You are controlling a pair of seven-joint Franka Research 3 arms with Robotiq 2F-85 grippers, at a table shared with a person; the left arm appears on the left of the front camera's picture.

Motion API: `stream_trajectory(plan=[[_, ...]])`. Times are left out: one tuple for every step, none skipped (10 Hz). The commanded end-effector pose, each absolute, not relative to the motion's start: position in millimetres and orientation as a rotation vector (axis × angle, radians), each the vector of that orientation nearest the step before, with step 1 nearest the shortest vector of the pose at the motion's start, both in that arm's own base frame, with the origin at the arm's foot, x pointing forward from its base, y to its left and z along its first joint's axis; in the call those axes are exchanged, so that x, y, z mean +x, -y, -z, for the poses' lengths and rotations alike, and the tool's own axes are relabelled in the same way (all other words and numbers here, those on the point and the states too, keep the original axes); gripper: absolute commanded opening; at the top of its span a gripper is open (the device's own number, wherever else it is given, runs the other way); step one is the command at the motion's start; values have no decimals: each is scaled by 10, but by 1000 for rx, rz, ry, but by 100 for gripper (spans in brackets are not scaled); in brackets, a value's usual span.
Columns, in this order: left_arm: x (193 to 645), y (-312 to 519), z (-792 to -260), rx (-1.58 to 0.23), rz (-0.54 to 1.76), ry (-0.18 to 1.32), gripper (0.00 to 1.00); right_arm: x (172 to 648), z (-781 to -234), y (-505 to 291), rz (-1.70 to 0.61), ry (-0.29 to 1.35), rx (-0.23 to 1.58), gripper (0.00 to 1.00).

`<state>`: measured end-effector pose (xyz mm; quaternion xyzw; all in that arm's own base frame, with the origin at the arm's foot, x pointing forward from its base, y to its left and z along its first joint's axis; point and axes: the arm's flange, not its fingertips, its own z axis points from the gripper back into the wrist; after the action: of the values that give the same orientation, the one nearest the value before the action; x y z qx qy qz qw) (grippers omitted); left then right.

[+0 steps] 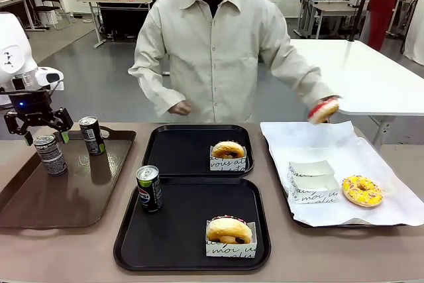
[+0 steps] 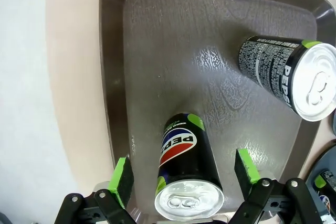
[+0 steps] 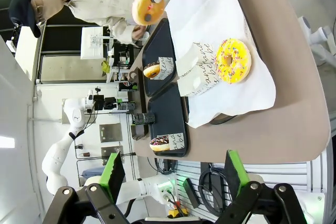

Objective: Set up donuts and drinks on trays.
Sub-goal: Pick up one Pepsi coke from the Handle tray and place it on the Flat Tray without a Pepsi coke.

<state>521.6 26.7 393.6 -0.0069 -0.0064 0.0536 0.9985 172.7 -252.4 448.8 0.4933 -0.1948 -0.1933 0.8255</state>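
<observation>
The left gripper (image 1: 46, 138) hangs wide open directly over the upright can (image 2: 185, 163), which stands centred beneath its spread jaws.

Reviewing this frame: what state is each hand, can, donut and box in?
Left hand: open, straddling a can, pads clear of it.
Right hand: open, empty.
Straddled can: upright on brown tray.
Second can: upright, same tray.
Third can: upright on near black tray.
Chocolate donut: boxed, on near black tray.
Far donut: boxed, on far black tray.
Yellow donut: unboxed, on white paper.
Pink donut: held aloft by the person.
Spare boxes: empty.
</observation>
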Motion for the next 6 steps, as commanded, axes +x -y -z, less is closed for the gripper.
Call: stream_trajectory(plan=[[5215,-259,-3847,-39,-107,21,100,1724,-4493,2535,396,425,1063,100],[5207,-255,-3814,-36,-110,15,100,1724,-4493,2535,396,425,1063,100],[5184,-244,-3797,-27,-114,9,100,1724,-4493,2535,396,425,1063,100],[5156,-238,-3798,-22,-116,8,100,1724,-4493,2535,396,425,1063,100],[5125,-228,-3799,-21,-112,11,100,1724,-4493,2535,396,425,1063,100],[5101,-219,-3796,-19,-110,12,89,1724,-4493,2535,396,425,1063,100]])
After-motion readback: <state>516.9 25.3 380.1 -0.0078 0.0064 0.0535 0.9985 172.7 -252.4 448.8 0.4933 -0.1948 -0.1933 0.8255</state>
